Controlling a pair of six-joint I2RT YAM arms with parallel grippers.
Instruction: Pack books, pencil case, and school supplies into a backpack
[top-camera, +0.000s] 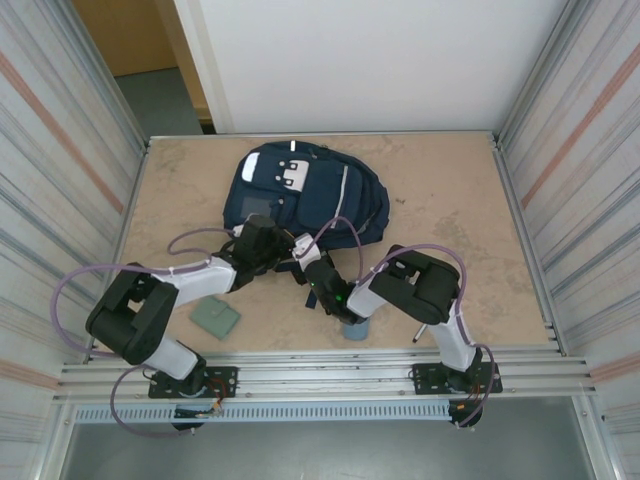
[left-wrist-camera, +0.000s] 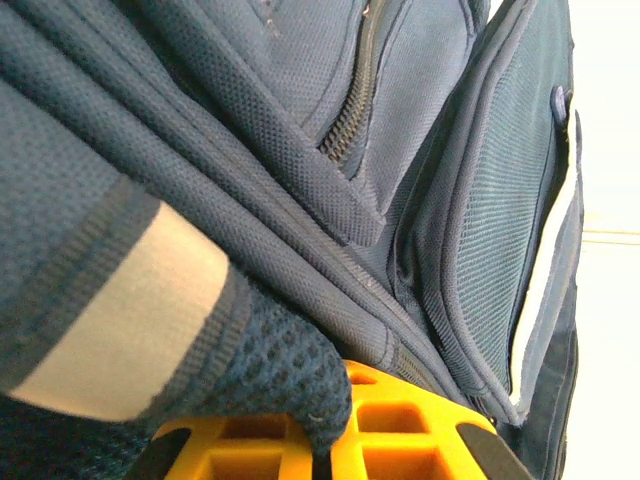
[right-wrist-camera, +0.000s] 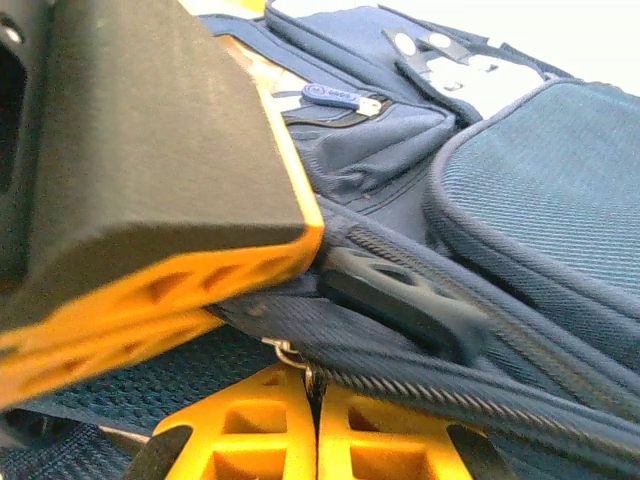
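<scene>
STAGE: opening, nothing judged packed | backpack (top-camera: 300, 190) lies mid-table | left gripper (left-wrist-camera: 325, 440) clamped on backpack mesh | right gripper (right-wrist-camera: 316, 420) clenched on zipper pull (right-wrist-camera: 288, 351) | pencil case (top-camera: 356, 330), grey-green pad (top-camera: 215, 318) left on table.

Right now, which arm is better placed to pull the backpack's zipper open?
Right, probably: the right gripper is shut on the zipper pull, while the left gripper pinches fabric of the backpack and can brace it.
</scene>
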